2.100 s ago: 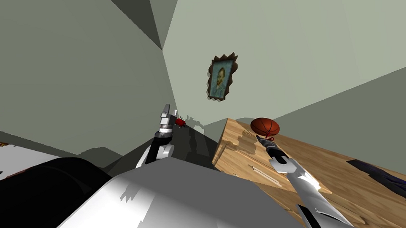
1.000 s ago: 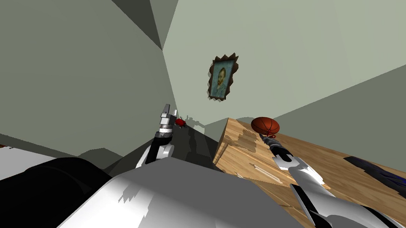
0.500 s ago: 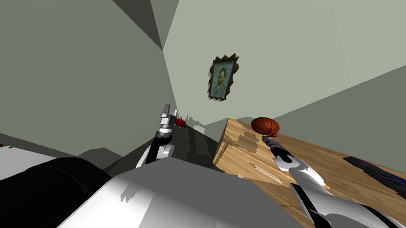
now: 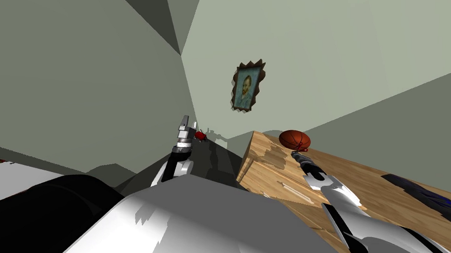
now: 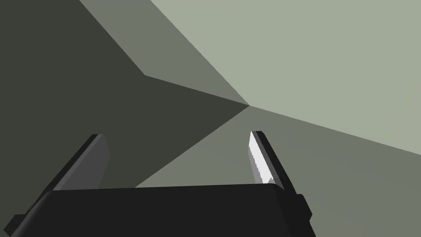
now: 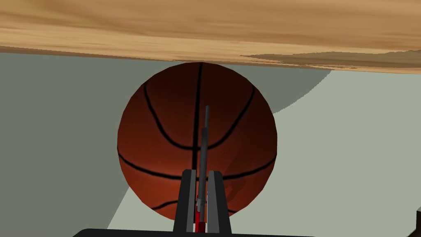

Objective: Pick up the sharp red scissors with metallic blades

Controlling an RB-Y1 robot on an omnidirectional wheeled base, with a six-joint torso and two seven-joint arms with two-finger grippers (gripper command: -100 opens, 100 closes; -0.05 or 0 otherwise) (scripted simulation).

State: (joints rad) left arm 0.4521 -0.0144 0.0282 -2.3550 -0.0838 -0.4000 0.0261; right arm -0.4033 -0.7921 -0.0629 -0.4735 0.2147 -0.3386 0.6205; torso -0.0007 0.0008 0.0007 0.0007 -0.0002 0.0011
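The right gripper (image 6: 201, 173) has its fingers (image 6: 188, 197) clamped on the red scissors (image 6: 204, 135), right by the basketball (image 6: 164, 135) on the wooden bench (image 6: 205, 24). The left gripper (image 5: 176, 134) has its fingers apart

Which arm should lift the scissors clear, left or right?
Right. The right hand is shut on the scissors, blades toward the basketball on the wooden top. The left hand is open, off by the wall.
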